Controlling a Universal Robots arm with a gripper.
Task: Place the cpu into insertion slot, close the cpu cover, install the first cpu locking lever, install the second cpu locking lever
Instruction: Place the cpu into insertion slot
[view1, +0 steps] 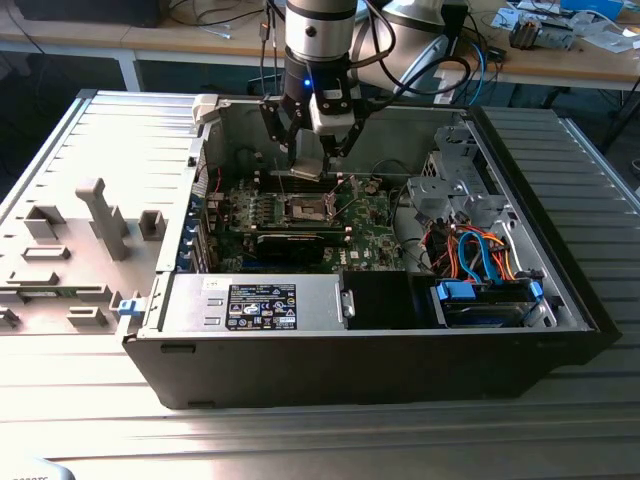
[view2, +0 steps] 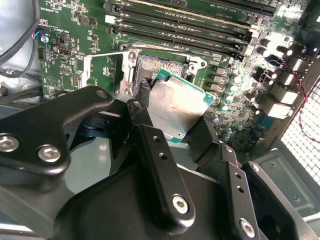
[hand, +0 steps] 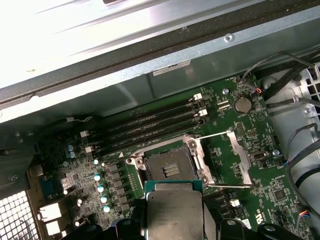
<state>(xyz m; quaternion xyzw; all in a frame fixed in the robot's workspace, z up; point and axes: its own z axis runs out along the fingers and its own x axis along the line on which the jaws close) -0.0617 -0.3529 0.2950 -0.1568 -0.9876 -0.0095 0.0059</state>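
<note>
cpu (view2: 180, 107) is held between the two black fingers (view2: 155, 155) of the gripper (view2: 176, 114). It's pinched at opposite edges, with the silvery top facing up and a bit of green rim peeking out at the corners. So the fingers are closed in narrow on the chip, nothing loose there. In both wrist views the chip is seen clear of the board, not seated yet.

Just past the fingertips, the insertion slot (hand: 167, 167) is open, and its dark contact field and silver rim are fully exposed. Off to one side of the fingers, right beside the slot, the cpu cover (hand: 201, 159) is swung back on its hinge, with green board visible through its window.

Further out past the fingertips, a row of long black memory slots (hand: 150, 127) is laid across the green motherboard (hand: 227, 202). Beyond those, the grey case wall (hand: 200, 65) is seen.

In the exterior view the fingers are seen reaching down inside the open computer case (view1: 560, 300), with the chip held above the slot. It's well apart from the silver-grey label-bearing box (view1: 260, 300) at the near side of the case.
</note>
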